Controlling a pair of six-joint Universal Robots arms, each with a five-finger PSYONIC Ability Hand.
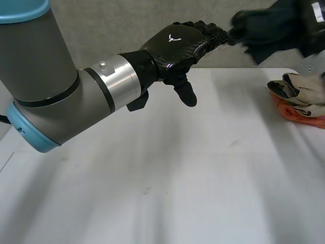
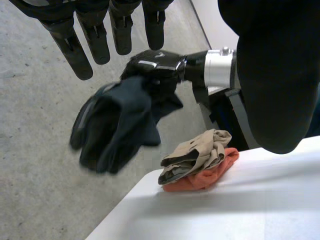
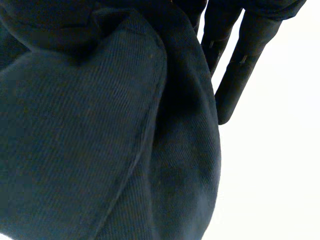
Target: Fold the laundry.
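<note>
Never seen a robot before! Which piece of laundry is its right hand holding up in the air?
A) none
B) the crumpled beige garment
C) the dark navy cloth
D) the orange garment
C: the right hand clutches the dark navy cloth in the air, while the crumpled beige garment lies on the orange garment at the white table's corner.

The white table (image 1: 152,193) is bare across its near and middle stretch, so passage there is open. At the far right corner a beige cloth (image 1: 304,91) lies heaped on an orange cloth (image 1: 299,114). The left arm (image 1: 51,86) bars the air over the left side. Its left hand (image 1: 175,43) is held above the far edge, fingers straight. Just past its fingertips the right hand (image 2: 155,65) grips a dark garment (image 2: 115,125) that hangs beyond the table's edge, closing that gap.
</note>
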